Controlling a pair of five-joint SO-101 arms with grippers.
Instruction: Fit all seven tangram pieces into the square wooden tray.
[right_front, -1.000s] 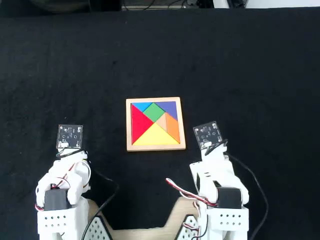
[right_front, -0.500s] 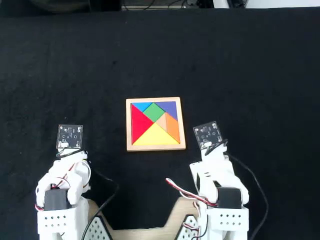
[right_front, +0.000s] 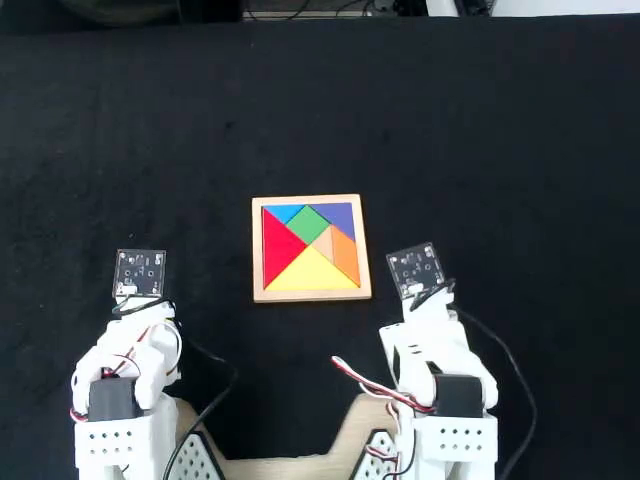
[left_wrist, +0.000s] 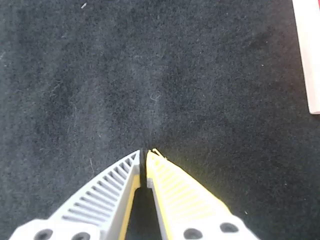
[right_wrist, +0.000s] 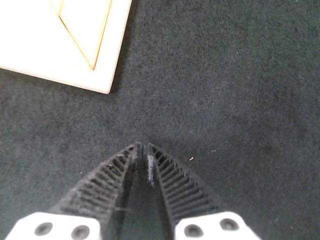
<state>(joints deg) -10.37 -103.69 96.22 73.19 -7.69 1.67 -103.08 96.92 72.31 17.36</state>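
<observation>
From where I stand the job looks finished. The square wooden tray (right_front: 310, 296) lies flat in the middle of the black surface (right_front: 450, 130), and its recess is full of colour from rim to rim. I count seven pieces:

- a big red triangle (right_front: 278, 248) on one side
- a big yellow triangle (right_front: 313, 272) along the edge nearest the arms
- a small blue triangle (right_front: 284, 212) in a far corner
- a green square (right_front: 311, 224) set on its point
- a purple piece (right_front: 341, 216) in the other far corner
- an orange piece (right_front: 346, 257) down the remaining side
- a pale peach triangle (right_front: 327, 240) tucked between the green and the orange

I can see no gap of bare wood inside the frame, and no piece sits proud or lies loose on the cloth around it.

Both arms are folded back near their bases, apart from the tray. The left arm (right_front: 128, 360) is off to one side and the right arm (right_front: 437, 350) is just beside the tray's near corner. The left claw (left_wrist: 145, 159) is clenched with its tips pressed together, carrying nothing and pointing at bare cloth. The right claw (right_wrist: 143, 152) is likewise closed on nothing, a little short of that corner.

As far as I can judge, nothing is left to place. At most someone might check that every piece lies flush.
</observation>
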